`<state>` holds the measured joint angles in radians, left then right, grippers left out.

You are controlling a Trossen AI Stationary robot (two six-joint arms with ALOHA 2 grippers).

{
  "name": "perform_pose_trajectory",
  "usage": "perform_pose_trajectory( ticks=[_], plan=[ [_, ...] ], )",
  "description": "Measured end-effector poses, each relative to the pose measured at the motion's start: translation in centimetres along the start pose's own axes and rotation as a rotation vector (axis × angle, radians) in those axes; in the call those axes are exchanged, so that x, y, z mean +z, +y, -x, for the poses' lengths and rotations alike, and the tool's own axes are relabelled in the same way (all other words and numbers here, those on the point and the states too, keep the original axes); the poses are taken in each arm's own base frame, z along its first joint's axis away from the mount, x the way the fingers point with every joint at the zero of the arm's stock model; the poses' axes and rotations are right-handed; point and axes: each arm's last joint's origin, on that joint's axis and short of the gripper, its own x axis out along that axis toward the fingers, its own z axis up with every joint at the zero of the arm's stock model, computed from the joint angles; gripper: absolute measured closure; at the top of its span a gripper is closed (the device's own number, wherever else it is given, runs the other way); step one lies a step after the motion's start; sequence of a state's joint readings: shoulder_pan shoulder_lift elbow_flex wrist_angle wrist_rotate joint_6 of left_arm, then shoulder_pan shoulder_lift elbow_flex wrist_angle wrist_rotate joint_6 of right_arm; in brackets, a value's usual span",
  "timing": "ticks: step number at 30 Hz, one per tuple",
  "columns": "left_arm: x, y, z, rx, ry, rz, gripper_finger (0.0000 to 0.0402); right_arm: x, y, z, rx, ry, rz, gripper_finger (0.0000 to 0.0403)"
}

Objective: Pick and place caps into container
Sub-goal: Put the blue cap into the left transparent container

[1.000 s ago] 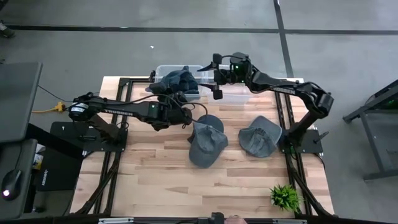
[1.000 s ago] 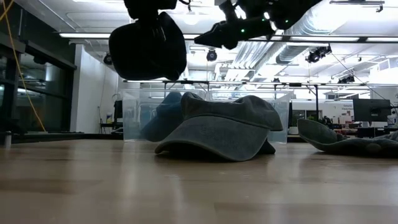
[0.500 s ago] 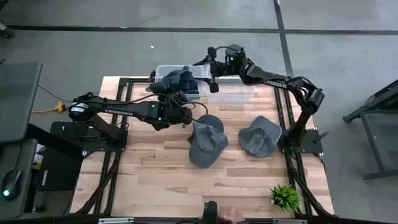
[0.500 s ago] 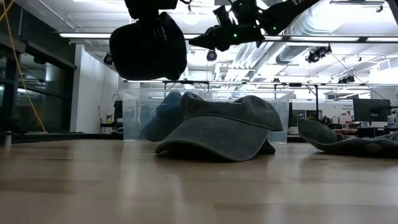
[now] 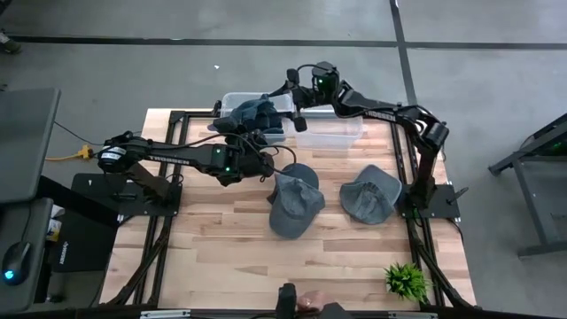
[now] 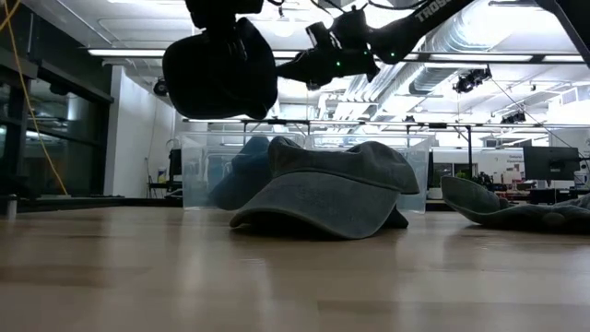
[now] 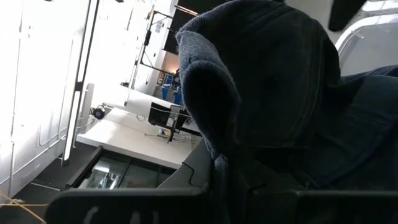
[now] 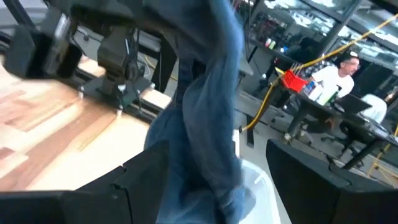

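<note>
the left gripper [image 5: 241, 142] was clamped on a dark navy cap [image 5: 251, 117], which hung from its fingers above the table, over the near edge of the clear container [image 5: 347, 135]. in the left wrist view the same cap [image 7: 273, 93] filled most of the frame, its fabric bunched directly ahead of the fingers. in the low view it showed as a dark rounded mass [image 6: 219, 76] held well above the table surface.

the right gripper [image 5: 297, 104] stood at the far side of the table, above the container and just beside the held cap. its fingers [image 8: 311, 171] were apart, with blue cap fabric [image 8: 205, 124] hanging between them in the right wrist view; whether they touched the fabric could not be determined.

a slate grey cap [image 5: 294, 206] lay on the wooden table [image 5: 221, 257] near its centre, crown up, and appeared as the nearest cap in the low view [image 6: 332, 194]. a second grey cap [image 5: 370, 195] lay to its right, apart from it, near the right arm's base. the container sat at the far edge of the table, behind both caps. a small green plant [image 5: 406, 281] stood at the near right corner. a person in a white shirt [image 8: 336, 81] sat in the room beyond the table.
</note>
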<state>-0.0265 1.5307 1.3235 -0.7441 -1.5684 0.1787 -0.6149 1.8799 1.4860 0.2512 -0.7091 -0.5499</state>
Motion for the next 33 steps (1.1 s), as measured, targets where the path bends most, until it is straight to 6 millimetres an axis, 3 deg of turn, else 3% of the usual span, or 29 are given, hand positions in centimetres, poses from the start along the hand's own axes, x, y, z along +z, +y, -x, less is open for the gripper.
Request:
perform_pose_trajectory(
  ticks=[16,33],
  plan=[
    [0.3,0.0,0.0,-0.022,-0.005,0.031,0.0391,-0.1,0.7,-1.0,0.042,-0.047,0.003,0.0142],
    [2.3,0.6,0.0,-0.065,-0.037,0.021,0.0391,0.1,1.3,-1.6,0.075,-0.065,0.01,0.0142]
  ],
)
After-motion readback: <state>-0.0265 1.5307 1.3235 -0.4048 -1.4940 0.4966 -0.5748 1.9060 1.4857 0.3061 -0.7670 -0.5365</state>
